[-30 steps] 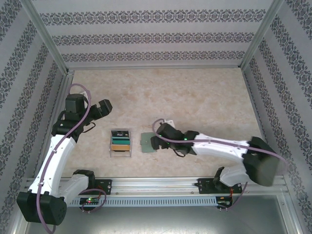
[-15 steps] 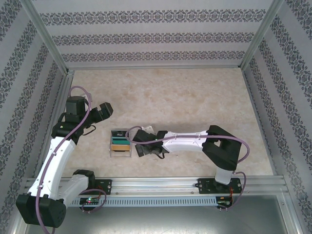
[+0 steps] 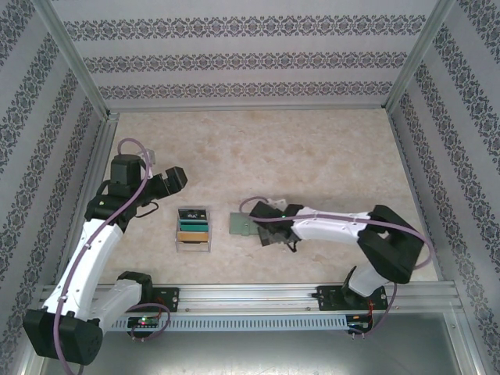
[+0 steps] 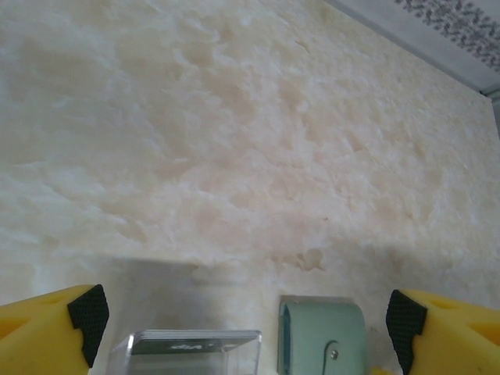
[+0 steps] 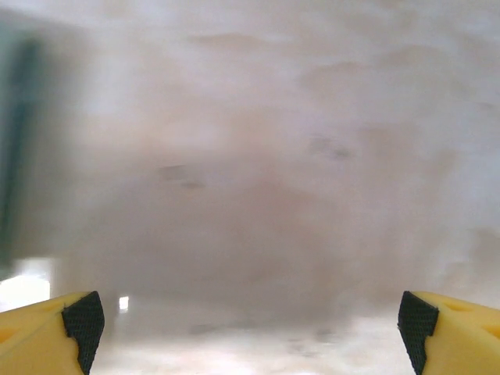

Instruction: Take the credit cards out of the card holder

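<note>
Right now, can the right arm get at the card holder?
Probably yes: the right gripper, open, is right beside the card holder, with nothing seen between them; the clear card tray lies on its other side.

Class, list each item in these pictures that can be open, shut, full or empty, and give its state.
card holder: closed, lying flat on the table.
clear tray: standing on the table, coloured cards in it.
left hand: open, holding nothing.
right hand: open, holding nothing.
</note>
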`<action>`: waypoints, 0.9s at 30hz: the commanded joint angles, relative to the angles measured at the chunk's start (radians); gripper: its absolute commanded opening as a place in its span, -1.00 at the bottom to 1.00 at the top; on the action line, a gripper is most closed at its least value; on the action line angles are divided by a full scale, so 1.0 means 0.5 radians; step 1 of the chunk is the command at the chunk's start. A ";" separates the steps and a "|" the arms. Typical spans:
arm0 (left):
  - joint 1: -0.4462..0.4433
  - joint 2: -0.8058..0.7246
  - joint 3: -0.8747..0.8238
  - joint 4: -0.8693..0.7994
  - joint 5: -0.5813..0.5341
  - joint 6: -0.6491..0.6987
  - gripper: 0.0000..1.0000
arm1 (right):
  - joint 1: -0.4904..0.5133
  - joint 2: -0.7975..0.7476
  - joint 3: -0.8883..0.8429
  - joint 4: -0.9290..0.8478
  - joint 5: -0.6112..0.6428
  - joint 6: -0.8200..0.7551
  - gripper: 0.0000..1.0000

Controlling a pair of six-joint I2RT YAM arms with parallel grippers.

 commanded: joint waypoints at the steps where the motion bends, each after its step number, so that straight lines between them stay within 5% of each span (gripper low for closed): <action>1: -0.117 0.045 -0.005 0.103 0.065 -0.029 0.84 | -0.163 -0.138 -0.078 -0.030 0.019 -0.098 0.97; 8: -0.479 0.351 0.092 0.169 0.035 -0.039 0.71 | -0.072 -0.498 -0.160 0.270 -0.438 -0.146 0.75; 14: -0.623 0.617 0.163 0.254 0.040 -0.077 0.72 | 0.203 -0.502 -0.273 0.522 -0.548 0.046 0.02; 21: -0.648 0.778 0.268 0.251 0.050 -0.056 0.74 | 0.279 -0.151 -0.250 0.846 -0.753 0.122 -0.77; 27: -0.656 0.796 0.315 0.215 0.062 -0.046 0.77 | 0.160 0.002 -0.216 0.862 -0.616 0.094 -0.76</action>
